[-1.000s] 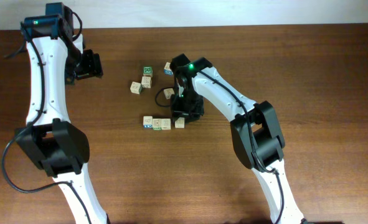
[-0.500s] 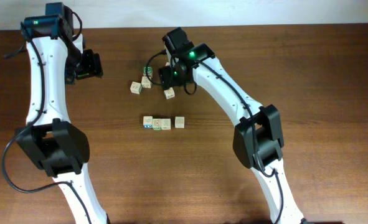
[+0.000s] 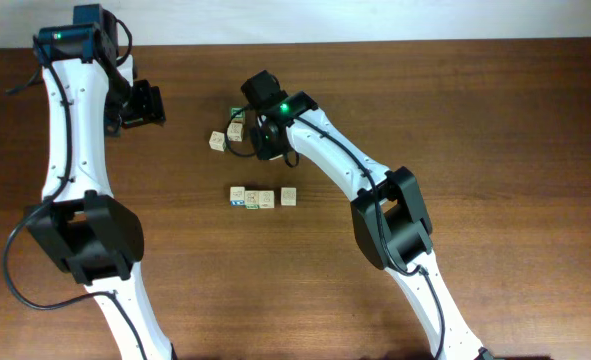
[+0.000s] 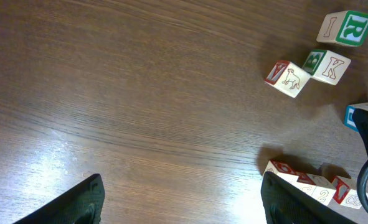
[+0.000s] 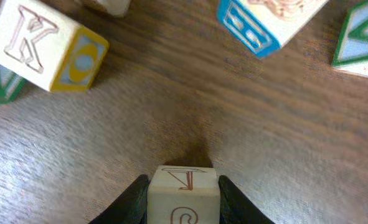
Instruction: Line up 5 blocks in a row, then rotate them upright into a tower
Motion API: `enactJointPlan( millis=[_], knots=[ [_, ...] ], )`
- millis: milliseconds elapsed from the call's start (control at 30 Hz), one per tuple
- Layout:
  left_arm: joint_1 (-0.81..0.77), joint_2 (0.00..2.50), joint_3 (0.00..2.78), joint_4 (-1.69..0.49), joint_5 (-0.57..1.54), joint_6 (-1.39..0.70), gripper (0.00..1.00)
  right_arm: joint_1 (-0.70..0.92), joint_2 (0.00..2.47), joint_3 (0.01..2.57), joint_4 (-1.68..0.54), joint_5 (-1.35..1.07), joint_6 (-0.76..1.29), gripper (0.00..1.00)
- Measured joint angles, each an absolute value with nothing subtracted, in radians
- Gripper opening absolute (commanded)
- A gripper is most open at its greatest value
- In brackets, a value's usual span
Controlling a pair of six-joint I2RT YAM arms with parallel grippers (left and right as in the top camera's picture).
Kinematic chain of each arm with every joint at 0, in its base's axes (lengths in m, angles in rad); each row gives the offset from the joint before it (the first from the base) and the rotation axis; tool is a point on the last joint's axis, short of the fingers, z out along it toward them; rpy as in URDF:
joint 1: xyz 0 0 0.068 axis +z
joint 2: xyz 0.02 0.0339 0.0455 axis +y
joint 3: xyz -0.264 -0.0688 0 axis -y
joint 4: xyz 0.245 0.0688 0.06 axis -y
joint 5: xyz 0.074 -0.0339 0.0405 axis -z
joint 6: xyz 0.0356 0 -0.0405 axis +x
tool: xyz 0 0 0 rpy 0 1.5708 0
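Right gripper (image 5: pixel 184 186) has swung up the table (image 3: pixel 515 150). Its fingers (image 5: pixel 132 205) clasp a block (image 5: pixel 184 202) squarely between them; left gripper (image 4: pixel 180 202) gapes empty, farther off.

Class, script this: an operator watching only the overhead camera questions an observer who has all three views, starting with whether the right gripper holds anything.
Operator: Overhead hides the right gripper. Anything in it?
Observer: Yes. In the right wrist view it is shut on a pale wooden cube with red outlined letters.
Operator: And the left gripper?
Observer: The left wrist view shows it open, with only the bare brown wooden table between its fingers.
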State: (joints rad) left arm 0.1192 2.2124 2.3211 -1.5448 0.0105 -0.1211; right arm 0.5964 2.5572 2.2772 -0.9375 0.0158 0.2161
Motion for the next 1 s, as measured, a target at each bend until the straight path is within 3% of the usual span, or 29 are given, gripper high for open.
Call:
enactJointPlan(
  millis=[433,800,1000],
  knots=[
    [0.119,2.212,2.321,-1.545,0.010,-0.121,0.79,0.439,2.542,2.288,-1.429,-0.126,0.389,0.34],
    [0.119,2.212,2.321,-1.545,0.010,-0.121,0.81,0.572,2.542,2.288,-1.449,-0.195,0.411,0.34],
    [0.119,2.212,2.321,-1.545,0.010,-0.121,0.81,0.579,2.542,2.288,-1.422,-0.205,0.420,0.44]
  ],
)
